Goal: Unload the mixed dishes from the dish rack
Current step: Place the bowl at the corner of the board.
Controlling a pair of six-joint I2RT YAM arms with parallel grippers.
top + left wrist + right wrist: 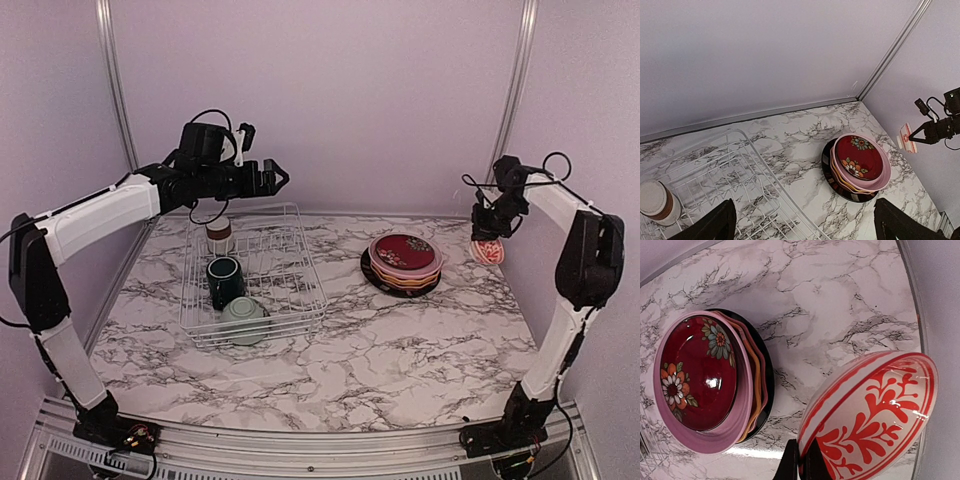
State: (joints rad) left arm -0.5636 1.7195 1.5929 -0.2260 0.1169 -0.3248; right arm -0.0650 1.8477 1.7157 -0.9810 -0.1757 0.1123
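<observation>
so the red-and-white floral ceramic bowl point(870, 415) is clamped rim-first in the right jaws, tilted on edge over the bare marble desk point(400, 350) just right of the stacked round plates point(405, 262), and the left jaws hang wide apart over the white wire dish rack point(310, 262).
</observation>
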